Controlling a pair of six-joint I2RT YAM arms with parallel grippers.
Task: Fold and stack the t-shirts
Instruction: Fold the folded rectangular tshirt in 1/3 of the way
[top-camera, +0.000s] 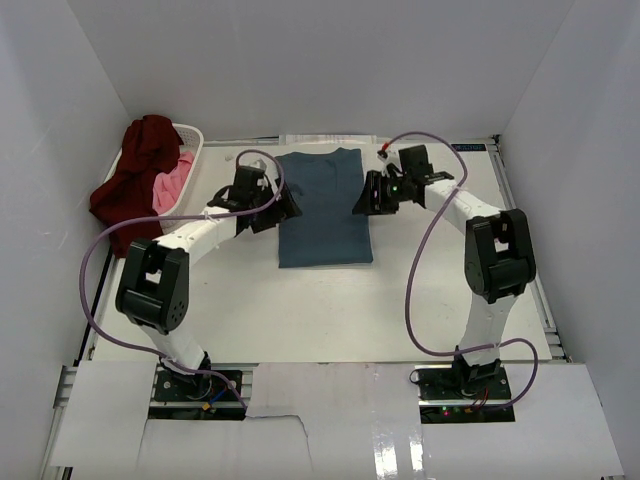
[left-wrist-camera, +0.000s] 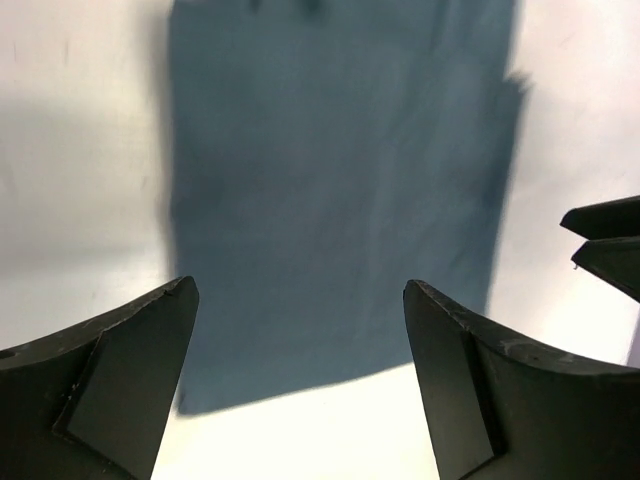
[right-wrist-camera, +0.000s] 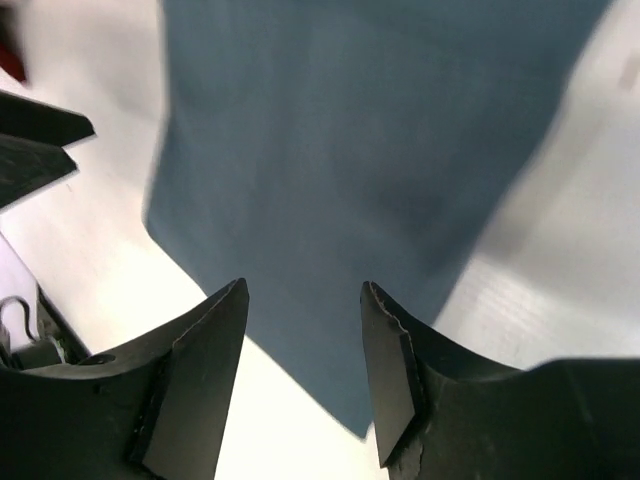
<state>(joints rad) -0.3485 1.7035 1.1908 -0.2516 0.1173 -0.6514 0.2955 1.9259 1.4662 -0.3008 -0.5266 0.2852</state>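
1. two wrist views look down on the teal-blue t-shirt (left-wrist-camera: 340, 200) (right-wrist-camera: 370, 150) and cut it off at the frame edge. only the top view shows it whole (top-camera: 322, 205), a flat folded rectangle in the middle of the desk (top-camera: 320, 310).
2. left gripper (top-camera: 283, 208) (left-wrist-camera: 300, 284) sits at the teal-blue t-shirt's left edge. its jaws are wide apart with nothing between them.
3. right gripper (top-camera: 362, 197) (right-wrist-camera: 304, 287) sits at the teal-blue t-shirt's right edge. its jaws are apart too, with a narrower gap, and grip nothing.
4. each wrist view catches the other gripper's dark tips across the teal-blue t-shirt, at the frame's side.
5. only the top view shows what lies well left of the teal-blue t-shirt: a white basket (top-camera: 192, 140) with the maroon t-shirt (top-camera: 140, 175) draped over its rim and the pink t-shirt (top-camera: 175, 185) inside.
6. white desk and plain white walls (top-camera: 300, 60) surround the teal-blue t-shirt. purple cables (top-camera: 430, 230) loop from both arms.
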